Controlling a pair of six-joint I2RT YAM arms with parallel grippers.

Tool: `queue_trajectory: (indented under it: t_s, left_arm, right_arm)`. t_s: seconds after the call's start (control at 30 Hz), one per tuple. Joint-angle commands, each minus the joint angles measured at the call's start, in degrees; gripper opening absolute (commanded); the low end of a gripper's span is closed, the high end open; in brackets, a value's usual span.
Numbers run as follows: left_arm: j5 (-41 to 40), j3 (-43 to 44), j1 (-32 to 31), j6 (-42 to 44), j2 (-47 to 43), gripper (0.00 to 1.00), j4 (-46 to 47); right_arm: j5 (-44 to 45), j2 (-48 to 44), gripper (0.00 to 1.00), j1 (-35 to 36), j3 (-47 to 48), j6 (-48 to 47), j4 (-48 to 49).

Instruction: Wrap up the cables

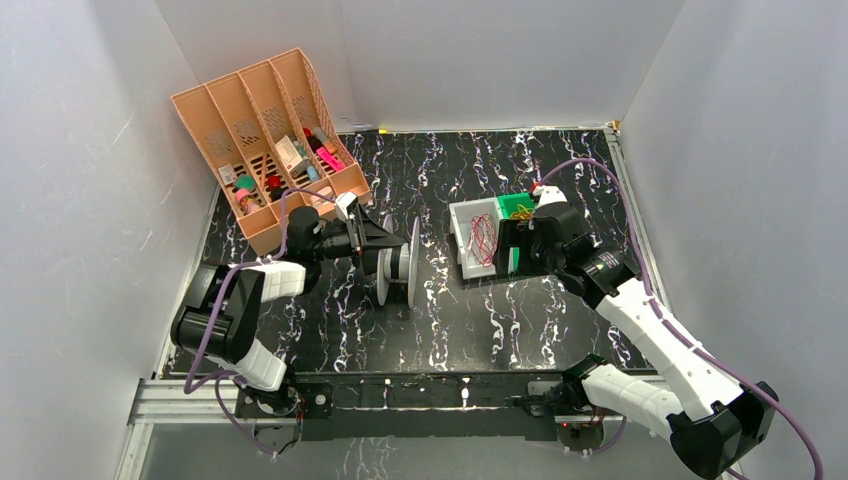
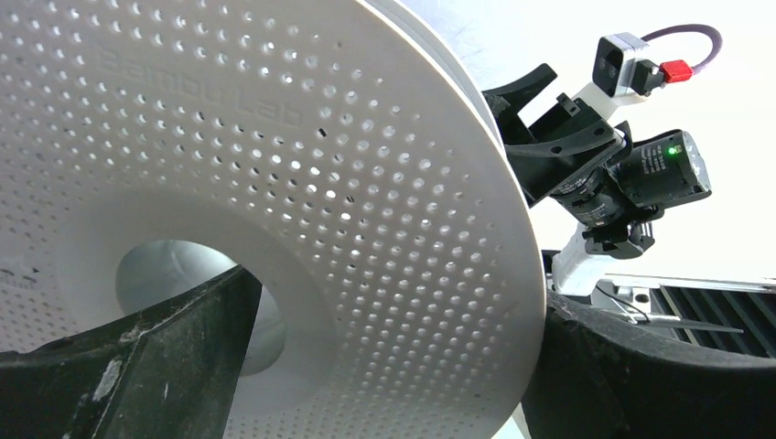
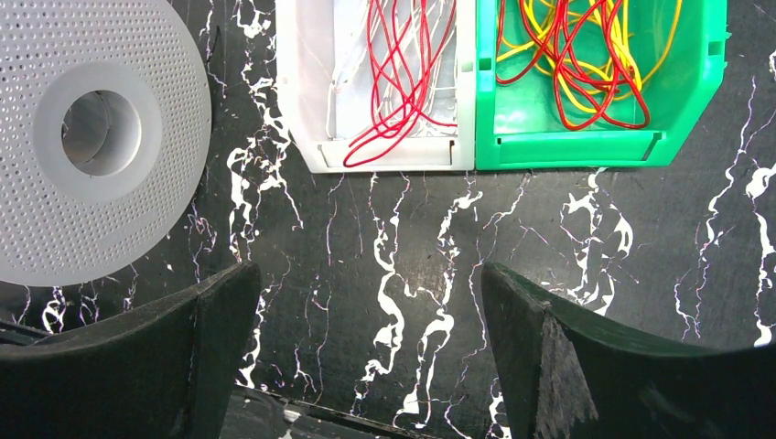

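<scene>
Thin red wire (image 3: 393, 82) lies in loose loops in a white bin (image 3: 389, 155). It shows in the top view (image 1: 483, 240) too. A green bin (image 3: 567, 146) beside it holds tangled red and yellow wires (image 3: 576, 64). A white perforated spool (image 1: 398, 265) stands on its edge mid-table and fills the left wrist view (image 2: 320, 183). My left gripper (image 1: 393, 243) is open with its fingers either side of a spool flange (image 2: 403, 293). My right gripper (image 1: 508, 247) is open and empty (image 3: 368, 274) above bare table in front of the bins. The spool (image 3: 137, 201) is to its left.
A peach file organizer (image 1: 265, 140) with small items stands at the back left. White walls close in the black marbled table (image 1: 450, 320). A metal rail (image 1: 420, 395) runs along the near edge. The right arm's wrist (image 2: 622, 174) shows beyond the spool.
</scene>
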Motion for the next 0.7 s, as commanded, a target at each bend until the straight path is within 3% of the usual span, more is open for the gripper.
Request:
queue_trajectory:
  t_s: [0.0,0.17,0.3,0.67]
  left_arm:
    - [1.1,-0.5,1.4,2.9,-2.6,0.98,-2.5]
    - [1.1,1.1,2.8,8.3,-5.3,0.98,-10.6]
    - [-0.5,3.2,3.5,15.5,-8.5,0.98,-22.3]
    - [-0.1,6.7,3.6,18.7,-10.0,0.98,-26.3]
  right_arm:
    - [0.2,-0.5,0.98,0.0,0.9,0.2,2.0]
    - [0.1,0.3,0.98,0.0,1.2,0.1,2.1]
    - [0.1,0.5,0.98,0.0,1.5,0.0,2.2]
    - [1.0,1.2,0.98,0.0,3.3,-0.6,1.8]
